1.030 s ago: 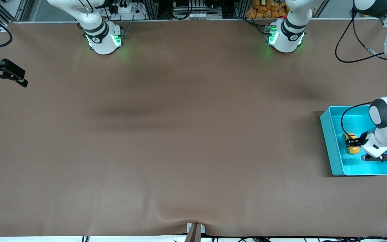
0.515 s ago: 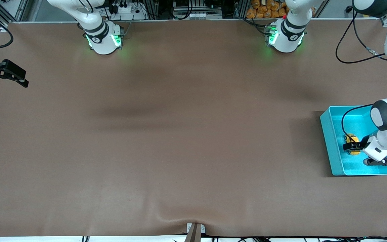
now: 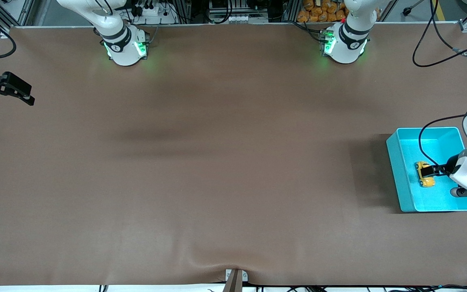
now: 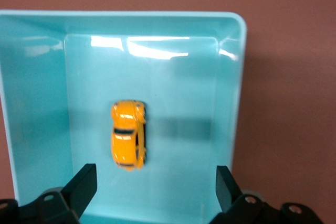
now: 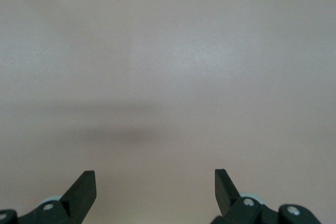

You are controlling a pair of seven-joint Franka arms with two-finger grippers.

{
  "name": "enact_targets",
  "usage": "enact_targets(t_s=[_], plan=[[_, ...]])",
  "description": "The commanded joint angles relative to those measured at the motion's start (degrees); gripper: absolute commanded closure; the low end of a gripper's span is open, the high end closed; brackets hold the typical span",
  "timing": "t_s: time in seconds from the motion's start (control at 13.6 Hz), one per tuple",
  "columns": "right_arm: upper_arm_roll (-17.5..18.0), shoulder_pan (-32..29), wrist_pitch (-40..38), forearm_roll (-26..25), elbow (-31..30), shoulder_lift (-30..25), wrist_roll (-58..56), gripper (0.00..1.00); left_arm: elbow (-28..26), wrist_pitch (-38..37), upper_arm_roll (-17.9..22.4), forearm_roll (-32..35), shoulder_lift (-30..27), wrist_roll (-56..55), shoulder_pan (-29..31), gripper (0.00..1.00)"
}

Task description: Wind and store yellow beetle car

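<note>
Jaws wide apart on left gripper [image 4: 152, 184], holding nothing, hovering over turquoise bin [image 3: 399, 178]. Yellow beetle car [image 4: 127, 134] sits free on the bin floor, wheels down. Bin is at the left arm's end of the brown table [image 3: 217, 162]. Right gripper [image 3: 8, 90] also spread wide, empty, waiting over the right arm's end.

A: What do the arms look like?
B: White rounded shells, black joint bands, green lights glowing at both bases.
A: And the ends?
B: Black fingers with small screws; black cables loop alongside.
</note>
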Motion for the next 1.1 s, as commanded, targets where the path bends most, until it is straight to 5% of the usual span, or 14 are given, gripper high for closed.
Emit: enact_targets(t_s=[0.0, 0.66, 1.03], plan=[[0.0, 0.0, 0.3, -0.1, -0.7, -0.7, -0.6, 0.0, -1.8, -5.1, -3.7, 0.5, -4.9, -6.0, 0.1, 0.0], [0.0, 0.0, 0.6, -0.1, -0.7, -0.7, -0.6, 0.0, -8.5, -8.9, -16.7, -7.3, -18.2, -24.8, 0.3, 0.0], [0.0, 0.0, 1.0, -0.1, -0.7, -0.7, -0.6, 0.0, -6.3, -17.0, -20.2, -9.4, -24.1, -24.5, 0.3, 0.0]])
